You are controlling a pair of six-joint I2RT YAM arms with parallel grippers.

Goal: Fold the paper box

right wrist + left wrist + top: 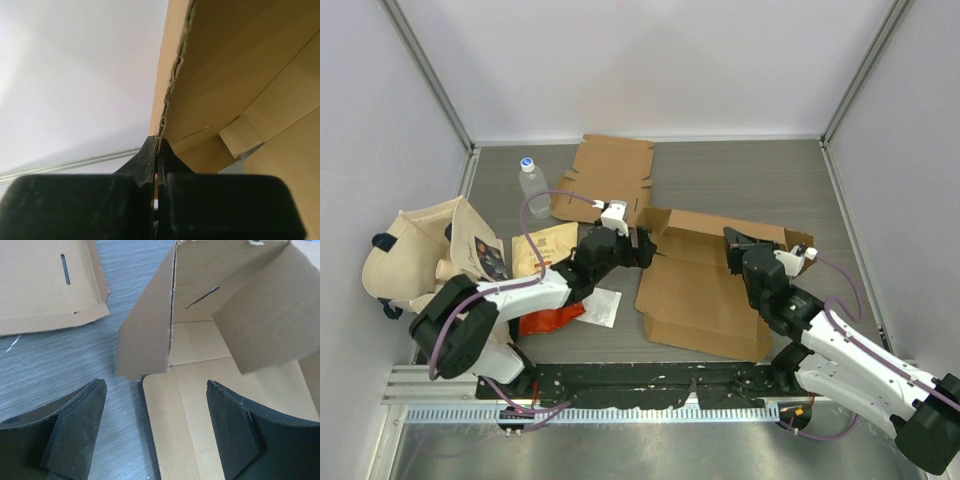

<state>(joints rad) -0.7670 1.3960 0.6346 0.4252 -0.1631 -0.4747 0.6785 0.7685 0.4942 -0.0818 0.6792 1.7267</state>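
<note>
The brown paper box (705, 290) lies partly unfolded in the middle of the table, its far wall and side flaps raised. My right gripper (738, 250) is shut on the box's raised wall (210, 85), the cardboard edge pinched between the fingertips (158, 145). My left gripper (645, 247) is open at the box's left corner; in the left wrist view the jaws straddle the flat panel's edge (170, 410), below the upright left flap (147, 335), touching nothing.
A second flat cardboard blank (605, 178) lies at the back; it also shows in the left wrist view (45, 285). A clear water bottle (532, 185), a cloth bag (420, 255), brown and red packets (545, 250) and white paper (600, 305) lie left.
</note>
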